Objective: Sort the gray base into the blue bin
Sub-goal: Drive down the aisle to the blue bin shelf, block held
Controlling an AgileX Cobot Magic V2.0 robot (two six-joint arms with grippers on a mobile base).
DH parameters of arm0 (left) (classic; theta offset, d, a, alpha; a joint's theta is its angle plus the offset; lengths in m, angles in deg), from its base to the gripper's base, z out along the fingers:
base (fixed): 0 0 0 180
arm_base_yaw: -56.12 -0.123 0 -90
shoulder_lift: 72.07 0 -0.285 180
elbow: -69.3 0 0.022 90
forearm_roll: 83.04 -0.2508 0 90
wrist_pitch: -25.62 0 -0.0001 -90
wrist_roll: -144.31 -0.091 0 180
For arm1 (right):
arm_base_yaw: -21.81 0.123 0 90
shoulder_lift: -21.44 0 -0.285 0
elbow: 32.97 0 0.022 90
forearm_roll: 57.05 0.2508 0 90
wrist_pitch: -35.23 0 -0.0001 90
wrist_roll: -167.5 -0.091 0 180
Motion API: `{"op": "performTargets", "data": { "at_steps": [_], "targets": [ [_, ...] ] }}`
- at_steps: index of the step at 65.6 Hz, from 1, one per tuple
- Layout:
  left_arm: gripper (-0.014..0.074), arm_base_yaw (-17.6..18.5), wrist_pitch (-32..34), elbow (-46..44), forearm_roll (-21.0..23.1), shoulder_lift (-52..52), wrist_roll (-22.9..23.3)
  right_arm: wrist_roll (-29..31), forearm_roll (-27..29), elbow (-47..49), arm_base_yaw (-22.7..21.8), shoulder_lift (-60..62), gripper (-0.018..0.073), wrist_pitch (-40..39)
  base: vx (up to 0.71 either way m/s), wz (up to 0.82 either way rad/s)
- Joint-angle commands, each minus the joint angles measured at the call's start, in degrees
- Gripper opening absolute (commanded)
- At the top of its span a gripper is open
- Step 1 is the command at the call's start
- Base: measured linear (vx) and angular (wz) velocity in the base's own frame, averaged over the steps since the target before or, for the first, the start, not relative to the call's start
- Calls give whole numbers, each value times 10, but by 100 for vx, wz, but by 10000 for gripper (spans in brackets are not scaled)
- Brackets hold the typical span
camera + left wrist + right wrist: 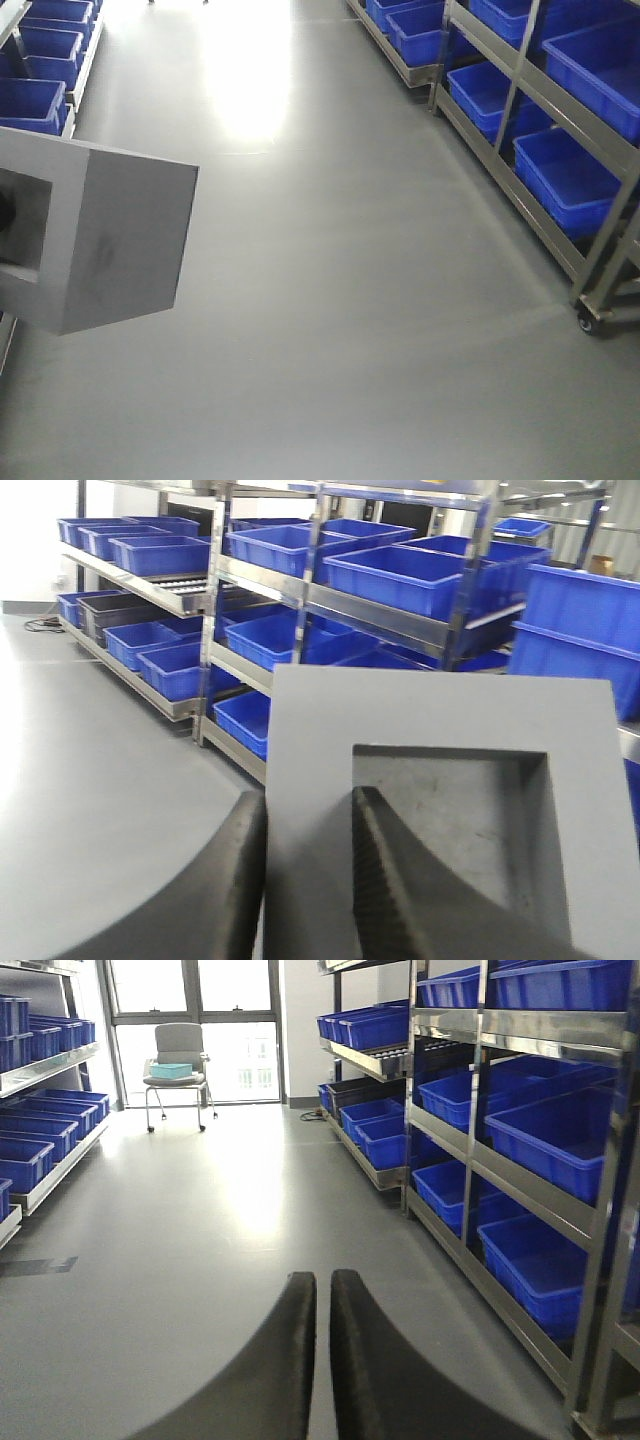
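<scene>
The gray base (110, 240) hangs in the air at the left edge of the front view, above the floor, its square recess facing left. In the left wrist view the gray base (420, 710) fills the foreground. My left gripper (308, 800) is shut on one wall of it, with one finger (240, 880) outside and the other finger (385, 890) inside the recess. Blue bins (390, 575) sit on the racks beyond it, and a blue bin (570, 175) sits low on the right rack. My right gripper (322, 1280) is shut on nothing, pointing down the aisle.
Steel racks (520, 95) full of blue bins line both sides of a grey-floored aisle (350, 300). A rack caster (588, 322) sticks out at the right. At the far end a chair (178, 1055) carrying a teal box stands before bright windows.
</scene>
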Motion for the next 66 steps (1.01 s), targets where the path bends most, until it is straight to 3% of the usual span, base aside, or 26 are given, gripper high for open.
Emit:
{"op": "performTargets", "data": {
  "at_steps": [1, 66],
  "targets": [
    [157, 3, 64, -18, 3, 1, 3, 4, -4, -1, -2, 4, -4, -42, 39, 14],
    [157, 3, 64, -18, 3, 1, 3, 4, -4, -1, -2, 4, -4, -42, 43, 10]
  ]
}}
